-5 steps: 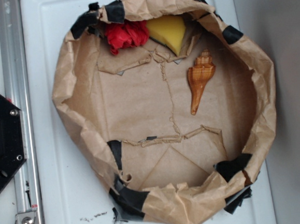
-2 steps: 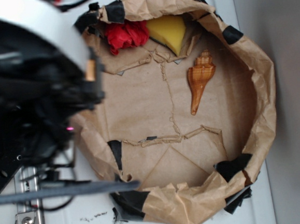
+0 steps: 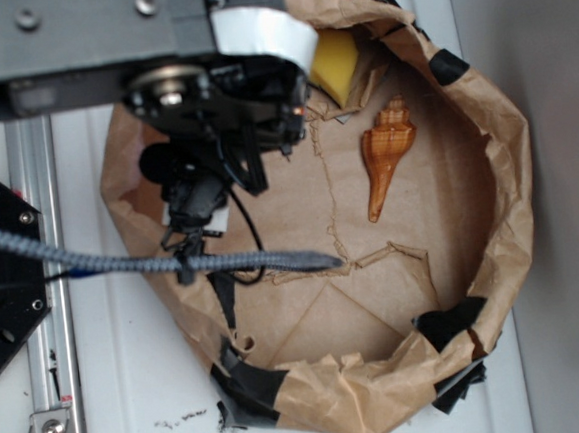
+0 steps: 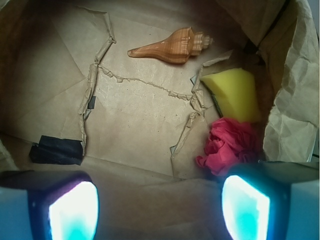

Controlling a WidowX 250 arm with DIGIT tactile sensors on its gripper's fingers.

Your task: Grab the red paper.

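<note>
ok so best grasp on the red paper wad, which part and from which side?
Grip the red paper across its bulging middle, coming down from above and from the open floor side. It is a soft crumpled wad wedged against the paper wall, with the yellow sponge touching its far side, so a sideways approach looks blocked there. The fingers look spread wide; probably shift toward the wad first.

Exterior cam: your arm [image 3: 156,46] fills the upper left of the frame, hanging over the brown paper bowl [image 3: 506,159] and covering its upper-left rim. A grey cable [image 3: 152,259] runs from the left edge toward centre. Yellow sponge [image 3: 336,62] peeks out just right of the arm, top centre. Seashell [image 3: 385,154] sits right of centre, apart from the sponge. Red paper isn't visible, nor the gripper fingers.
</note>
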